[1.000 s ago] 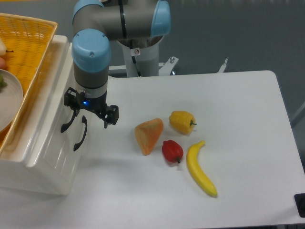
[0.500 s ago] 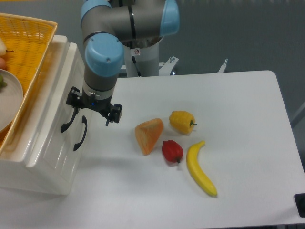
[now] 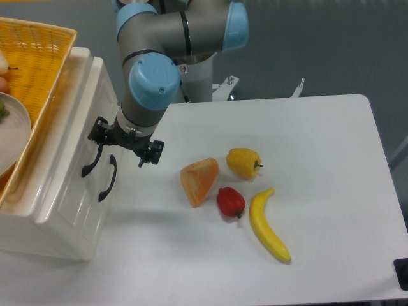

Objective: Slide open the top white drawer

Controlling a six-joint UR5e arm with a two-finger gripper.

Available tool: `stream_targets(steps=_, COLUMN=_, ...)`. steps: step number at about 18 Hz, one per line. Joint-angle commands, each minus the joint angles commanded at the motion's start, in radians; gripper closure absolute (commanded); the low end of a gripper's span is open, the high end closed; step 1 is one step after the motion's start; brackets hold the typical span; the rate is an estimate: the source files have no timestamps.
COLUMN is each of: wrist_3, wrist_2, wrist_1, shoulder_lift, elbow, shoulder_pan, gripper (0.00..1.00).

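Note:
The white cabinet (image 3: 60, 220) stands at the table's left, its front facing right. The top white drawer (image 3: 76, 137) looks flush with the cabinet front; its curved black handle (image 3: 88, 165) lies just left of the lower drawer's handle (image 3: 108, 179). My gripper (image 3: 123, 147) hovers right at the upper ends of both handles, open, tilted slightly. One fingertip (image 3: 99, 136) is at the top of the upper handle, the other (image 3: 150, 153) is out over the table. Whether a finger touches the handle is unclear.
A yellow wicker basket (image 3: 38, 57) with a plate sits on the cabinet. On the table right of the gripper lie an orange wedge (image 3: 199, 181), a yellow pepper (image 3: 243, 162), a red pepper (image 3: 230, 201) and a banana (image 3: 268, 225).
The arm's wrist and upper links have swung right and tilted, while the gripper has stayed almost in place by the handles. The drawers have not moved.

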Motion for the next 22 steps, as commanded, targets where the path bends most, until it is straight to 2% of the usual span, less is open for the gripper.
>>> stream_targets(steps=22, wrist_3=0.000, wrist_2=0.003, wrist_1=0.000, shoulder_lift=-0.011, elbow=-0.006, shoulder_pan=-0.018, gripper=0.00)
